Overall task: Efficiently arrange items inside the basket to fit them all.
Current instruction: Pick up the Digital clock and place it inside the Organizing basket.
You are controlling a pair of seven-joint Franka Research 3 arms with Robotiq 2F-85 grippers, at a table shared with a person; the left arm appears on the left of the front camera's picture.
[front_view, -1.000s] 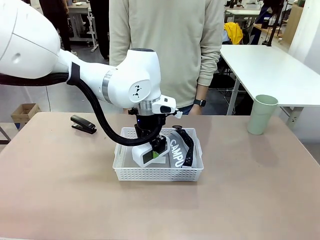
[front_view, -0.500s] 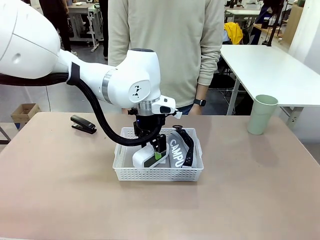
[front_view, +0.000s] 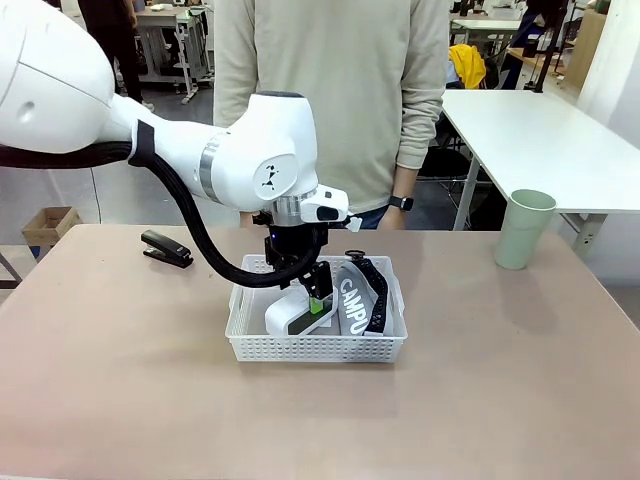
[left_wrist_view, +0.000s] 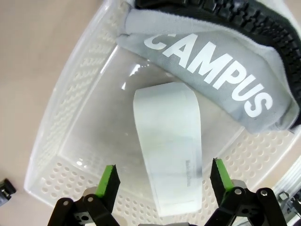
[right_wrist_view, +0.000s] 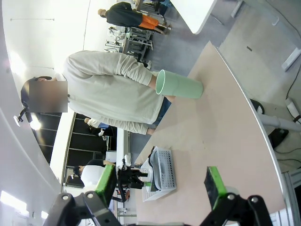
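Note:
The white lattice basket (front_view: 310, 350) sits mid-table. Inside it, the grey "CAMPUS" pouch (front_view: 352, 298) leans along the right side, and the white device (front_view: 287, 316) lies on the left. My left gripper (front_view: 308, 292) hangs open just above the device, touching nothing. From the left wrist, the device (left_wrist_view: 171, 141) lies on the basket (left_wrist_view: 70, 136) floor below the open left gripper (left_wrist_view: 164, 179), beside the pouch (left_wrist_view: 211, 80). The black stapler (front_view: 166, 249) rests on the table at far left. The pale green cup (front_view: 524, 228) stands upright at far right. My right gripper (right_wrist_view: 161, 183) is open and empty.
A person in a beige sweater (front_view: 330, 100) stands at the far edge behind the basket. From the right wrist, the cup (right_wrist_view: 181, 87) and basket (right_wrist_view: 164, 174) sit far off on the brown table (right_wrist_view: 221, 132). A white table (front_view: 540, 130) stands at back right.
The white device went from tilted with its screen showing to lying lower in the basket. My left gripper has lifted slightly off it and stands open.

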